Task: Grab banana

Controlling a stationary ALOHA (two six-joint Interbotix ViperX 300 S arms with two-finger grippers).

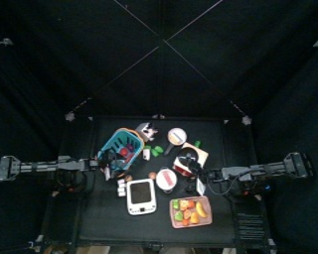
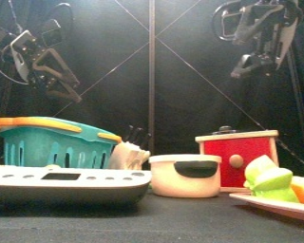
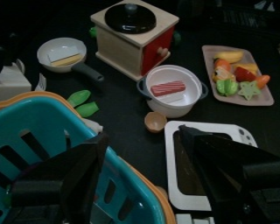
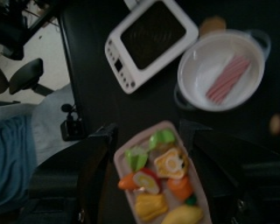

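Note:
The banana (image 4: 150, 206) is a small yellow piece at one end of a pink tray (image 4: 129, 147), beside green and orange-red fruit pieces. In the right wrist view my right gripper (image 4: 150, 133) hangs open above that tray, one jaw to each side of it, holding nothing. In the top view the tray (image 1: 190, 223) lies at the table's front right, with the right gripper (image 1: 203, 181) just behind it. My left gripper (image 3: 149, 171) is open too, high over the teal basket (image 3: 60, 149) and the white device (image 3: 206, 153). In the front view both grippers hang well above the table.
A white bowl (image 3: 174, 87) with a red piece in it stands mid-table, and a red box with a black knob (image 3: 133, 33) behind it. A small white pan (image 3: 63, 52) and green pieces (image 3: 80, 101) lie near the basket. Black curtains close the table in.

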